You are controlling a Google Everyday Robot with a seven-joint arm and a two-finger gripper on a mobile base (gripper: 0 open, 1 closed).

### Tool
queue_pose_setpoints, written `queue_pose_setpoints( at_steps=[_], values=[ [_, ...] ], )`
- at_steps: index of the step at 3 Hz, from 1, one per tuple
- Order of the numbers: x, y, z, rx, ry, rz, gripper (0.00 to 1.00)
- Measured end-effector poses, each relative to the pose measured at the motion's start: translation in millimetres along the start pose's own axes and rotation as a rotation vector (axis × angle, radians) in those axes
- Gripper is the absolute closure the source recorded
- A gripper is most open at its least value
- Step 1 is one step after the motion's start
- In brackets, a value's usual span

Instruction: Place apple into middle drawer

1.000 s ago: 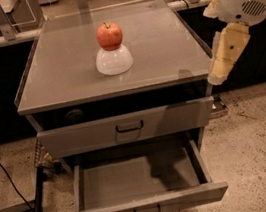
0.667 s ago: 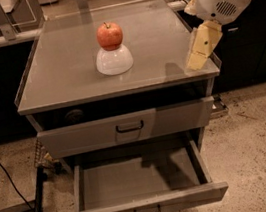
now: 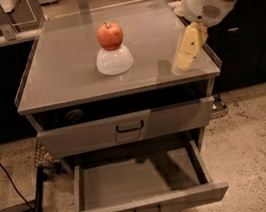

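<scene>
Your apple [image 3: 110, 35] sits on the bowl [image 3: 114, 61] on the counter [image 3: 63, 81], gripper [image 3: 183, 63] to their right above its edge; the middle drawer [image 3: 145, 208] juts out beneath the upper drawer [image 3: 82, 136].

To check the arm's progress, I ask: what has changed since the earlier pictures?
The yellowish gripper moved from beside the grey metal cabinet to above its top, nearer the round red apple. Nothing was grasped. The apple stayed on the white upturned bowl, and the wide grey middle drawer stayed open.

The gripper [image 3: 182, 62] has swung left; now above the right side of the cabinet top [image 3: 66, 68].
</scene>
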State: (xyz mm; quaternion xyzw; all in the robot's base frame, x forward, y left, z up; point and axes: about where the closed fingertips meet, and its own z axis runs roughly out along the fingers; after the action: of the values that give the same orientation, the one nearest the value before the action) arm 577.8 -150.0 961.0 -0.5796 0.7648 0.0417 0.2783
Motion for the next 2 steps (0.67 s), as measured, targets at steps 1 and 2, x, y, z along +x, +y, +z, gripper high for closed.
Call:
queue_pose_setpoints(
  at_steps=[1,2],
  values=[
    [-26.5,-33.4,36.4,0.009,-0.07,0.023,0.0],
    [-45.3,-58.2,57.1,0.007,-0.125,0.054,0.0]
  ],
)
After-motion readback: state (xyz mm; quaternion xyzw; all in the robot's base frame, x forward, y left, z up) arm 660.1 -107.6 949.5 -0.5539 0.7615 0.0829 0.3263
